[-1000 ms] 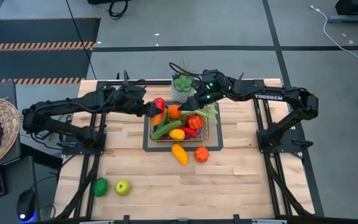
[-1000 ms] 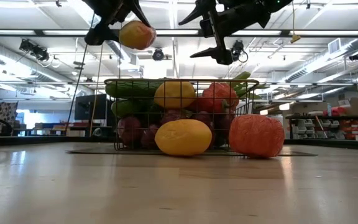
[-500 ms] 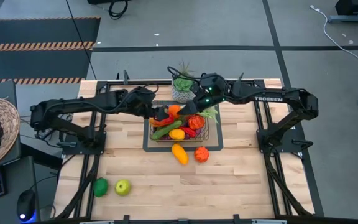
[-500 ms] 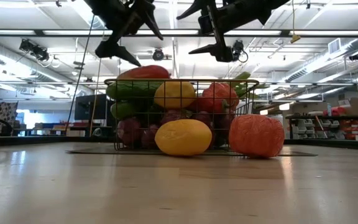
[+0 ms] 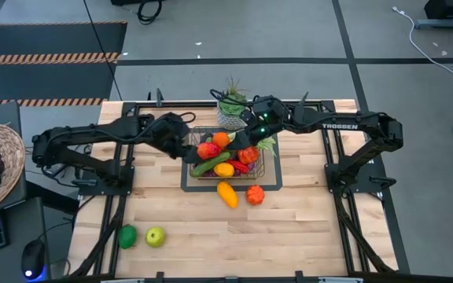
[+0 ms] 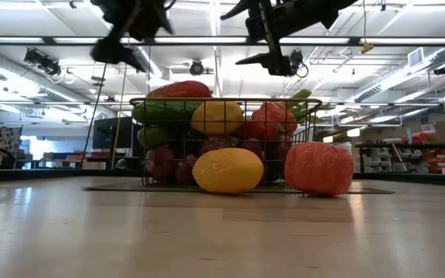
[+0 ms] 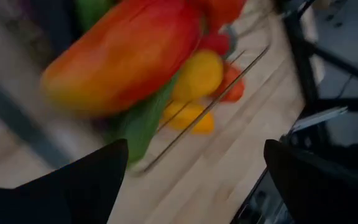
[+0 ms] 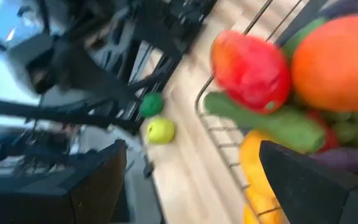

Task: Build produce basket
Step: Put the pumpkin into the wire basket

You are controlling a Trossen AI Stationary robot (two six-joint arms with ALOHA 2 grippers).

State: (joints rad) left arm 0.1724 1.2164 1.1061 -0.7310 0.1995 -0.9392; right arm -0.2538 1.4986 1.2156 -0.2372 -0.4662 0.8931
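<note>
On the tabletop (image 5: 305, 228), two green fruits (image 5: 140, 236) lie near the front left. The left gripper (image 5: 185, 149) hangs open and empty at the basket (image 5: 228, 157)'s left edge. The cucumber (image 5: 211, 164) lies diagonally inside. The right gripper (image 5: 241, 138) hovers open over the basket, empty.

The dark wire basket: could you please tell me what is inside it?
The dark wire basket holds piled toy produce: a red-orange fruit on top, an orange, a green cucumber and a yellow lemon. Lower pieces are covered.
</note>
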